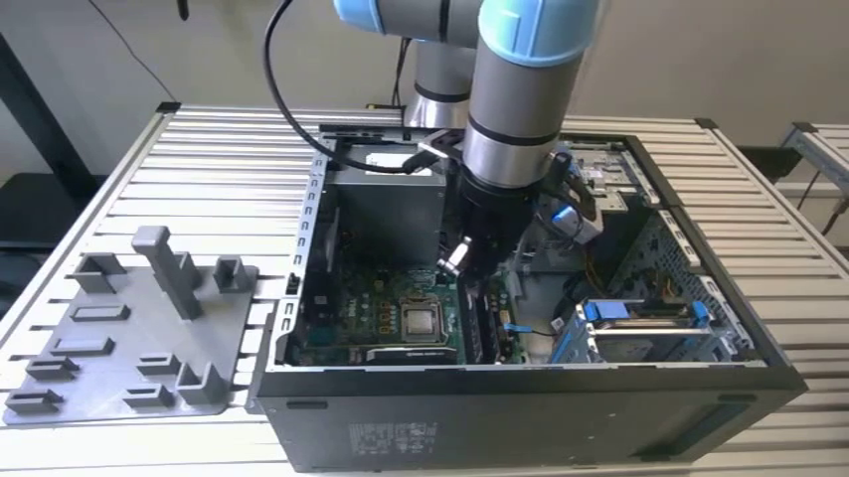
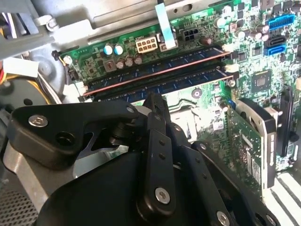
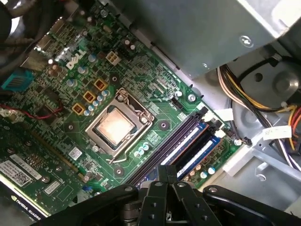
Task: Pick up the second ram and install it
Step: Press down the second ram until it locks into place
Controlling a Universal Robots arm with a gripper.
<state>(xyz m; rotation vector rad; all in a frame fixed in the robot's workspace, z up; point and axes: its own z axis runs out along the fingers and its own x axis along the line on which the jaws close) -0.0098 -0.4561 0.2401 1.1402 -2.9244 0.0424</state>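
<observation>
Inside the computer case (image 1: 305, 248), down at the memory slots with the gripper (image 2: 155, 101) clenched and nothing seen between its fingers, tip right at the second ram (image 2: 188, 79), which is lying along its slot beside another stick. Might seat crooked if pressed off-centre, leaving one end proud. Might also slip off the thin edge onto the motherboard (image 3: 155, 94).

One open computer case (image 1: 531, 397) on the worktop (image 1: 226, 159), one grey tray (image 1: 119, 338) beside the case, one arm (image 1: 518, 99) above it.
</observation>
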